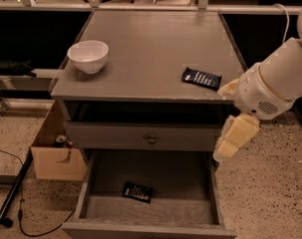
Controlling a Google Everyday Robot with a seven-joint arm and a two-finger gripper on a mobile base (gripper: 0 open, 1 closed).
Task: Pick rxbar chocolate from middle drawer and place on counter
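Observation:
The rxbar chocolate (137,191), a small black-wrapped bar with white print, lies flat on the floor of the open middle drawer (90,183), left of centre. The counter (150,49) is the grey top of the cabinet above it. My gripper (226,147) is cream-coloured and hangs from the white arm (275,81) at the cabinet's front right corner. It points down, just outside the drawer's right wall, and is above and to the right of the bar, well apart from it.
A white bowl (88,56) stands at the counter's left front. A longer navy-blue bar (201,78) lies near its right front edge. A shut shallow drawer with a round knob (151,139) sits above the open one. A cardboard box (53,153) stands on the floor at left.

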